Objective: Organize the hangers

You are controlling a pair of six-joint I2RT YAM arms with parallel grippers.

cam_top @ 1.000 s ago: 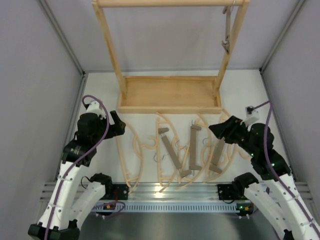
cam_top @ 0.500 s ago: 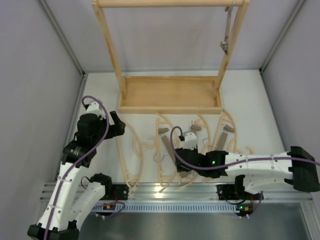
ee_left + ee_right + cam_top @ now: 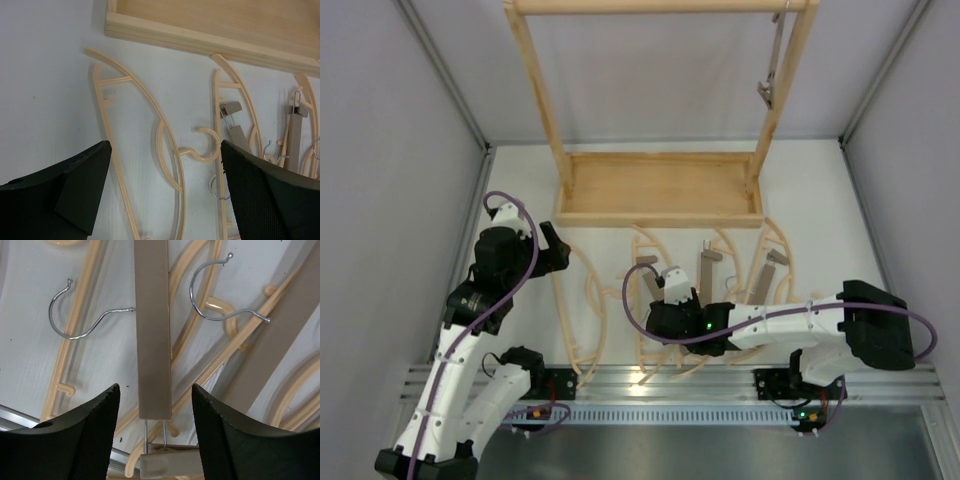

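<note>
Two open tools: the left tool (image 3: 165,150) is idle, the right tool (image 3: 155,392) sits over a brown clamp bar (image 3: 152,315). Next it should drop and squeeze.

Top external: high behind arm bases, looking down over whole tabletop (image 3: 820,190) and rack (image 3: 660,185). Left wrist: close, tilted down at leftmost pale hanger (image 3: 107,120), rack base edge. Right wrist: closest, straight down on clamp bar (image 3: 152,330). Top covers both.
</note>
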